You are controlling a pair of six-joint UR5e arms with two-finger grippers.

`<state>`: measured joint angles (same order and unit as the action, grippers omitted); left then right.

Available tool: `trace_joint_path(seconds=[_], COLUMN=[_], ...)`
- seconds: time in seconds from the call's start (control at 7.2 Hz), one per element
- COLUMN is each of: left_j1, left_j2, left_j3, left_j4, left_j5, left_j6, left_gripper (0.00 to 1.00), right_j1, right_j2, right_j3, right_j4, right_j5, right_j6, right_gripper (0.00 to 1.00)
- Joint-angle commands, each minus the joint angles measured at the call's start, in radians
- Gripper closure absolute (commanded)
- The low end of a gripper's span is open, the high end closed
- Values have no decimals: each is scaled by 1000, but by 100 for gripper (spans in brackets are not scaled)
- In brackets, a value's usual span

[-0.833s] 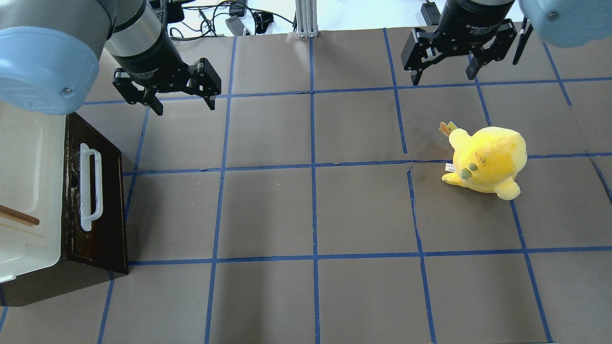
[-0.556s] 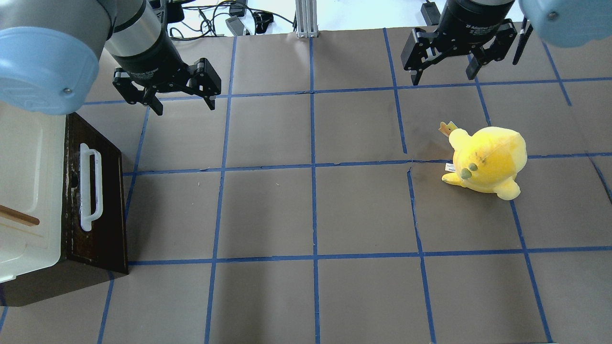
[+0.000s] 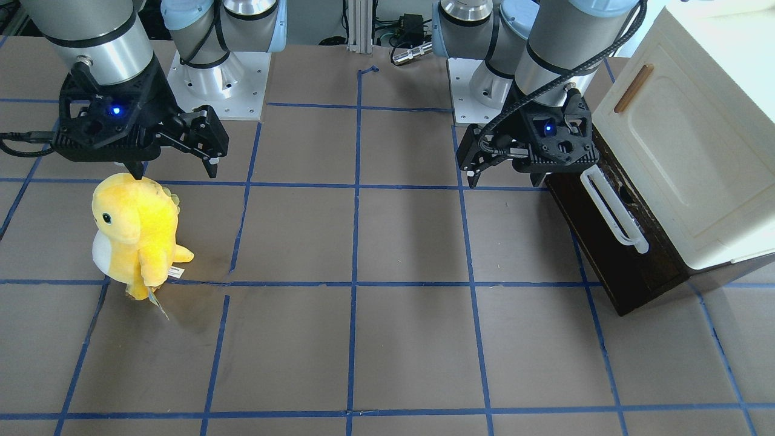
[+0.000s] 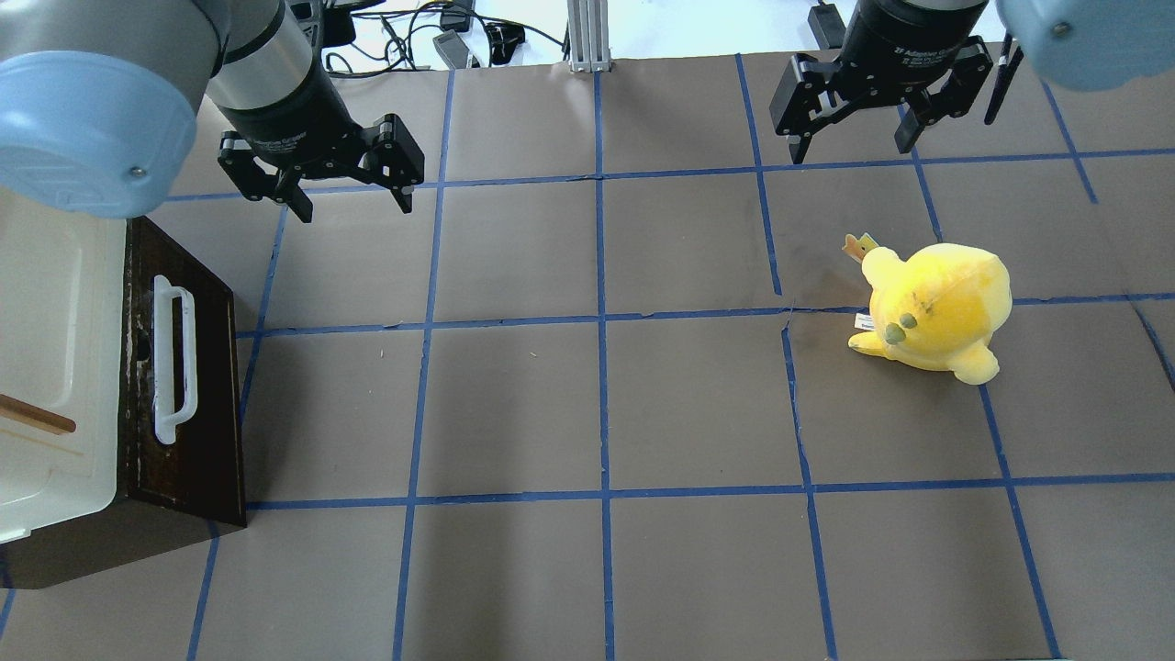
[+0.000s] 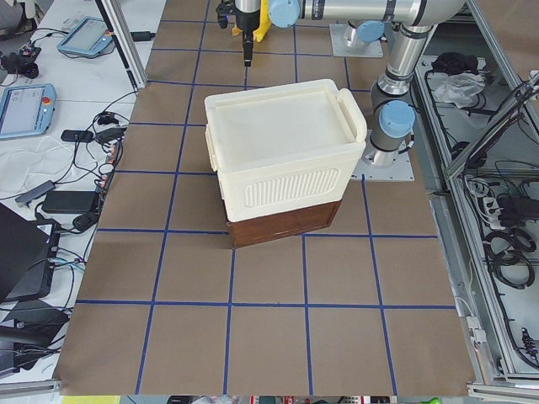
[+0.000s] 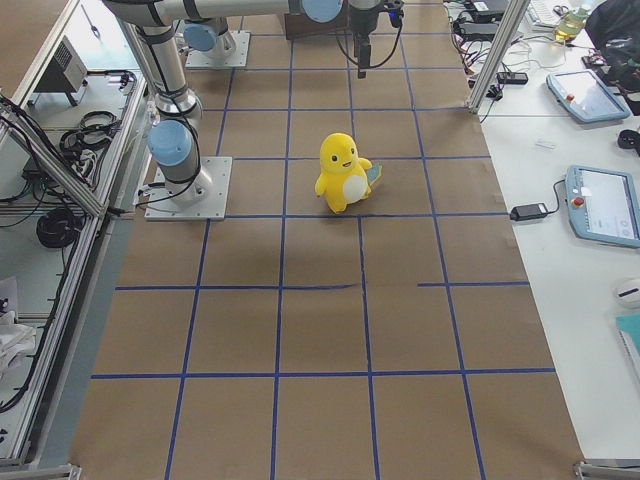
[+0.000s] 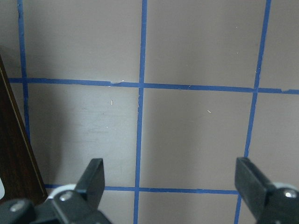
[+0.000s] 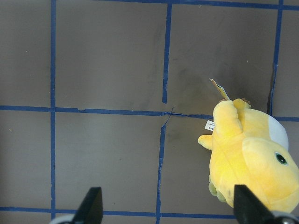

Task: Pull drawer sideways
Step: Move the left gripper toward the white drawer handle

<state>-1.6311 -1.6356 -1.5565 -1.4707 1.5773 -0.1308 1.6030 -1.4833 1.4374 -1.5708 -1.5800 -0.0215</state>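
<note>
The dark brown drawer (image 4: 207, 395) with a white bar handle (image 4: 174, 358) sits under a cream cabinet at the table's left edge; its inside does not show. It also shows in the front view (image 3: 605, 254) and as a dark edge in the left wrist view (image 7: 14, 154). My left gripper (image 4: 351, 204) is open and empty, hovering over the table beyond the drawer's far end, apart from the handle (image 3: 614, 212). It also shows in the front view (image 3: 505, 180) and the left wrist view (image 7: 170, 179). My right gripper (image 4: 852, 151) is open and empty at the far right.
The cream cabinet (image 4: 55, 349) with a small brown wooden handle (image 3: 633, 88) stands on top of the drawer. A yellow plush toy (image 4: 936, 308) stands on the right side, just in front of the right gripper (image 3: 175, 174). Blue tape lines grid the brown table.
The left arm has shifted very slightly. The drawer, the plush toy and the right arm have not moved.
</note>
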Motion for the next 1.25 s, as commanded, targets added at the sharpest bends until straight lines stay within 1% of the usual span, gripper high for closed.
trace_joint_path(seconds=[0.0,0.28,0.56,0.69,0.83,0.97,1.11], left_j1=[0,0,-3,-12,-39,-50,-56], left_j2=[-41,-98,-150,-176,-190,-208,-222], left_j3=[9,13,12,12,-6,-26,-34], left_j4=[30,30,30,41,47,47,35], left_j5=[1,106,131,195,317,407,435], left_j6=[-91,-172,-188,-191,-225,-310,-305], left_gripper=[0,1,1,0,0,0,0], right_j1=[0,0,0,0,0,0,0], right_j2=[0,0,0,0,0,0,0], right_j3=[0,0,0,0,0,0,0], right_j4=[0,0,0,0,0,0,0], right_j5=[0,0,0,0,0,0,0], right_j6=[0,0,0,0,0,0,0], right_gripper=[0,0,0,0,0,0,0])
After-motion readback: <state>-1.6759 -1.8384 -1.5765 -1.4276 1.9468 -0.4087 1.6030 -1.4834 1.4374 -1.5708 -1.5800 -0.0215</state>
